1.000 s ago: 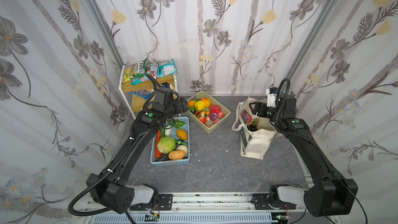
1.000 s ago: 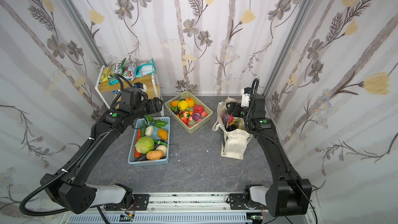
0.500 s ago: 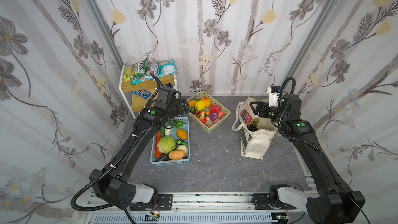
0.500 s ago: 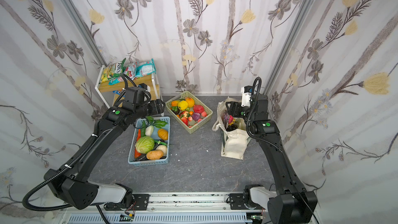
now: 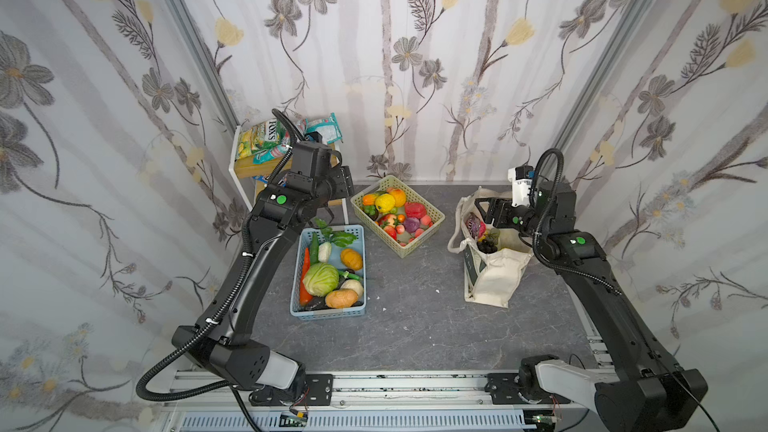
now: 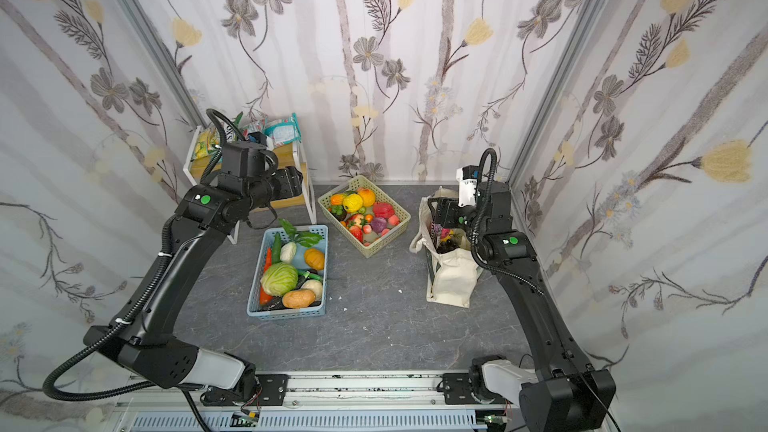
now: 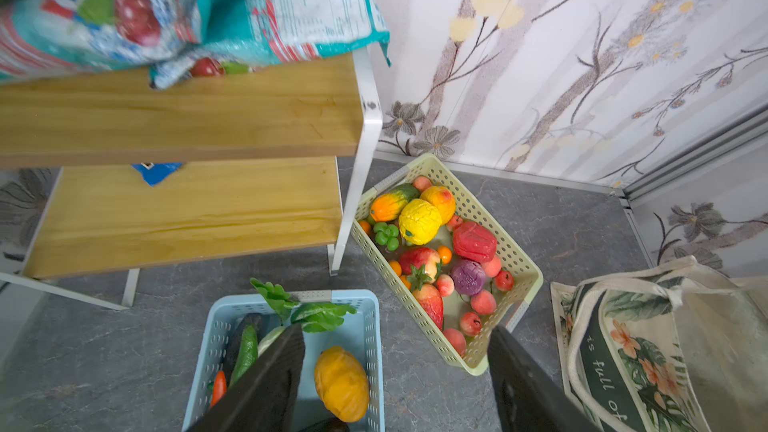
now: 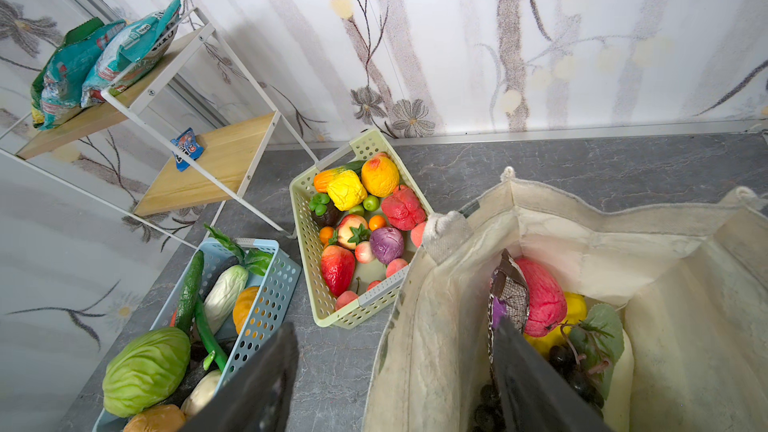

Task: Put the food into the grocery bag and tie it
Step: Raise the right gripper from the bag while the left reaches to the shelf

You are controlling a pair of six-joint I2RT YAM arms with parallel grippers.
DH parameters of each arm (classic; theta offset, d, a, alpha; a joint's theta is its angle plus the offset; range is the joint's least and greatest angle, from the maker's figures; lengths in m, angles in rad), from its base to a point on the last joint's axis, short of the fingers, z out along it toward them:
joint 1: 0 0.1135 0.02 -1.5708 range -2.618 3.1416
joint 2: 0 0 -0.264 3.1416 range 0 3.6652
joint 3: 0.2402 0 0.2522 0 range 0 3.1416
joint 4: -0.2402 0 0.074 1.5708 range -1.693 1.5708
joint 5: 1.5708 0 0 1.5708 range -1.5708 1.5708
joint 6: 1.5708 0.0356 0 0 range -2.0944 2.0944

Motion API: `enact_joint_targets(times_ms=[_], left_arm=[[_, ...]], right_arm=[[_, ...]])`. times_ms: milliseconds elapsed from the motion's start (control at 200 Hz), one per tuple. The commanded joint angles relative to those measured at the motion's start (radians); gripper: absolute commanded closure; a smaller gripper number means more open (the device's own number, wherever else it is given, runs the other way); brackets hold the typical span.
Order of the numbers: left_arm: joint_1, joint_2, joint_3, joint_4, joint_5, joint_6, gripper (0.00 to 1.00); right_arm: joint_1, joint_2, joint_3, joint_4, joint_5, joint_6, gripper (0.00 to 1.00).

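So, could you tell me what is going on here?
The robot is packing toy food into a canvas tote. The right pincer hangs open over the tote's mouth, empty; a pink fruit, yellow fruit, dark grapes and a brown wrapper lie inside. The left pincer, open and empty, hovers by the shelf rack with snack packets. The handles are untied.

Both the left arm (image 5: 249, 268) and the right arm (image 5: 615, 305) are matte black, built of boxy links and rounded joints. Each bears a round green dot (image 5: 281, 199) on a joint housing. A ribbed black hose (image 5: 157, 369) trails from each arm, and white ties (image 5: 247, 254) bind it on the left. The bases have light grey shells (image 5: 282, 369) and sit on a silver rail (image 5: 415, 382). A white module (image 5: 519, 187) tops the right wrist. The left gripper (image 7: 397, 328) and right gripper (image 8: 395, 323) have flat black fingers (image 7: 270, 380).
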Motion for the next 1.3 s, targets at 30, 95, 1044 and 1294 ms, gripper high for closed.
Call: enact_joint_targets(times_ms=[30, 95, 1044, 1294], left_arm=[[0.028, 0.046, 0.111, -0.055, -0.065, 0.057, 0.30], [0.048, 0.067, 0.163, -0.063, -0.089, 0.062, 0.30], [0.264, 0.342, 0.420, 0.043, -0.344, 0.283, 0.30], [0.299, 0.442, 0.530, 0.019, -0.297, 0.284, 0.35]], right_arm=[[0.006, 0.009, 0.010, 0.025, 0.005, -0.005, 0.26], [0.009, 0.013, 0.014, 0.023, 0.003, -0.005, 0.27], [0.059, 0.090, 0.033, 0.043, -0.001, 0.001, 0.29], [0.072, 0.096, 0.043, 0.032, 0.015, 0.005, 0.29]])
